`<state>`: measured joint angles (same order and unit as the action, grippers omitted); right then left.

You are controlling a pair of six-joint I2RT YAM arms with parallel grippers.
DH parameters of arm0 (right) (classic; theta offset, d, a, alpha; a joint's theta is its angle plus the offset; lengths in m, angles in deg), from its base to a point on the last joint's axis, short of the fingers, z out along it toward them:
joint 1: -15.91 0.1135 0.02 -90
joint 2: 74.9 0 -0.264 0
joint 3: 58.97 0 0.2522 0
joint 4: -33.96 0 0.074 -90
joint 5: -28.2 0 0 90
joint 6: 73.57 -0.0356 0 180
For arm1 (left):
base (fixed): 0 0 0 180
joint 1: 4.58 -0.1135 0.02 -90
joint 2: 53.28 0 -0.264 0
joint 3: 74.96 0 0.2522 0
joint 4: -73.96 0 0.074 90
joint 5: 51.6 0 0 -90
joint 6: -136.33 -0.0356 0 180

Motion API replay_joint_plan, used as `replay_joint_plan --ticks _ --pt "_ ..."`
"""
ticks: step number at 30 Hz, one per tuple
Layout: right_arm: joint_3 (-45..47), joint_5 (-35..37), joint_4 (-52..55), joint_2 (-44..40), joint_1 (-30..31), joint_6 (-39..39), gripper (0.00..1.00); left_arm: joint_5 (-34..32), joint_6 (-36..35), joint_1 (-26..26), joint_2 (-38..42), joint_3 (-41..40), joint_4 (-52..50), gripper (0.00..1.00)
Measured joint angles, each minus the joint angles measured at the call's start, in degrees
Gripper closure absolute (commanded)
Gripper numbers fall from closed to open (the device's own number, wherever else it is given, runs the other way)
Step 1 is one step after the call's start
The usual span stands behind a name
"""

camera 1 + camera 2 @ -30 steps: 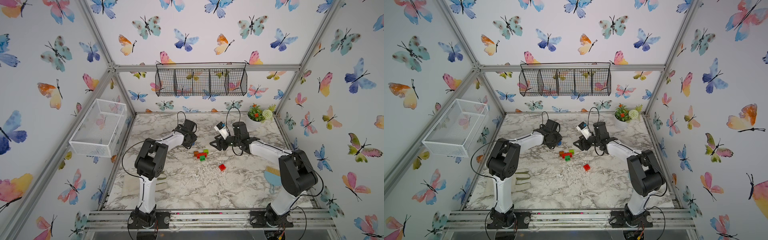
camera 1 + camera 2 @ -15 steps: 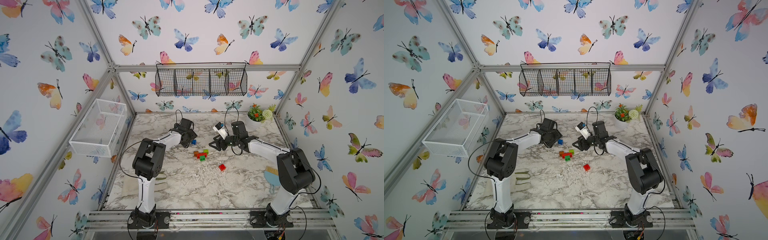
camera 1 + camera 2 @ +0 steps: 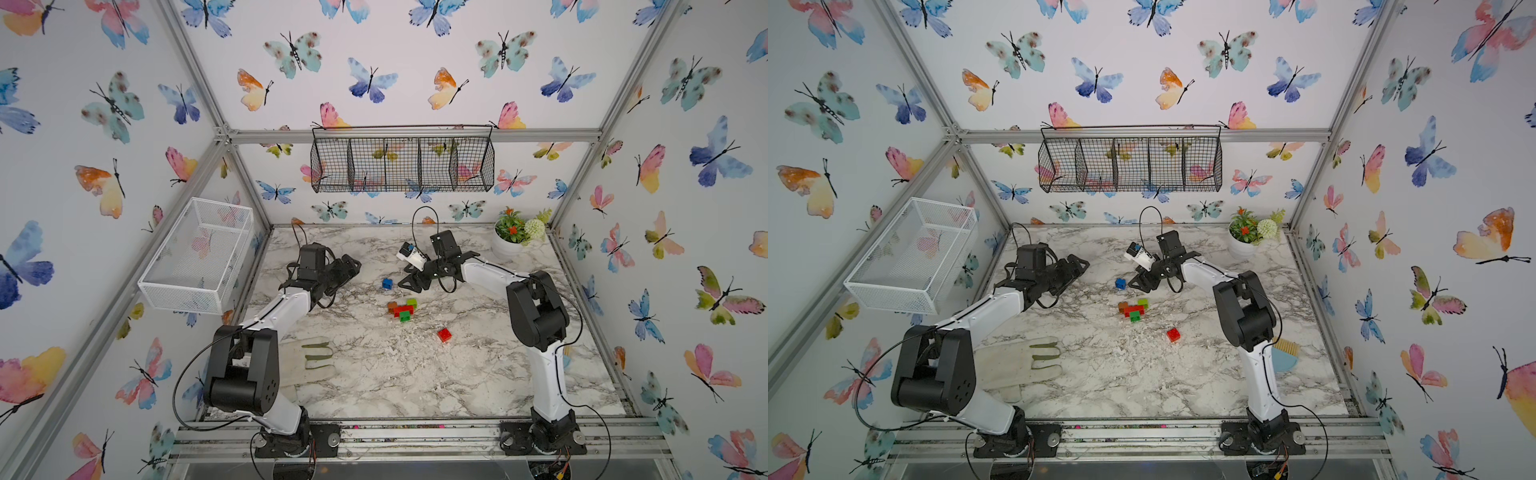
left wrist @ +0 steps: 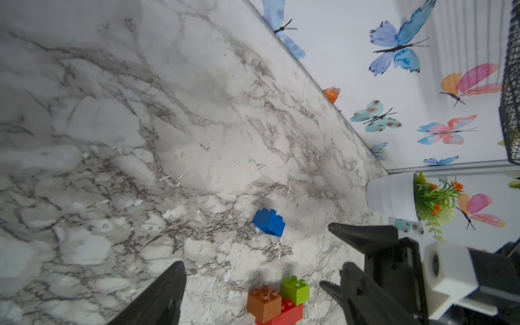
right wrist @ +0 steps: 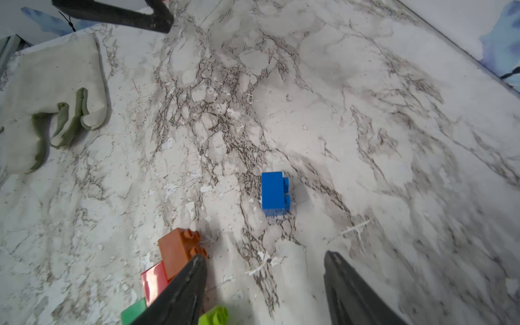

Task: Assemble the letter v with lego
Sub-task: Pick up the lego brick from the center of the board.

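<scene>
In the right wrist view the brick cluster (image 5: 174, 253) runs off the picture's edge, its red and green bricks partly behind one finger (image 5: 180, 292) of the right gripper (image 5: 266, 255). In a top view, what may be a brush (image 3: 1284, 357) shows only partly behind the right arm (image 3: 1244, 311).

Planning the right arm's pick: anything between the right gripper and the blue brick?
Nothing visible. In the right wrist view, only bare marble tabletop lies between the open right gripper and the blue brick. The joined cluster sits beside one of its fingers, off the path.
</scene>
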<state>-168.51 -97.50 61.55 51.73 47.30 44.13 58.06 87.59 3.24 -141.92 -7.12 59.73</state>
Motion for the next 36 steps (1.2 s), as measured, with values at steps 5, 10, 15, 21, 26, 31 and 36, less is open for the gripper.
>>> replay_joint_plan --ticks 5,10,15,21,26,31,36 --pt "-9.03 4.87 6.6 6.58 2.86 4.52 0.31 2.45 -2.38 -3.8 0.09 -2.73 -0.26 0.13" --pt "-15.78 9.18 11.1 11.76 4.74 5.99 0.37 3.67 -4.07 -4.96 0.22 -2.1 0.24 0.13" --pt "-17.59 11.02 12.41 13.46 5.22 5.99 0.45 4.7 -4.85 -4.85 0.22 -2.29 0.28 0.13" --pt "-18.38 12.09 12.68 13.9 5.73 5.97 0.54 5.35 -5.11 -4.85 -0.11 -2.89 0.52 0.13" --pt "-18.38 12.68 12.63 14.08 5.86 5.97 0.56 6.14 -5.38 -4.85 -0.37 -2.89 0.59 0.13" --pt "-18.38 13.05 11.63 14.16 6.1 5.6 0.61 6.49 -5.53 -4.85 -0.37 -2.89 0.63 0.13" --pt "-18.38 14.1 9.68 14.53 6.16 4.79 0.68 7.5 -5.73 -4.81 -0.37 -2.99 0.68 0.14"
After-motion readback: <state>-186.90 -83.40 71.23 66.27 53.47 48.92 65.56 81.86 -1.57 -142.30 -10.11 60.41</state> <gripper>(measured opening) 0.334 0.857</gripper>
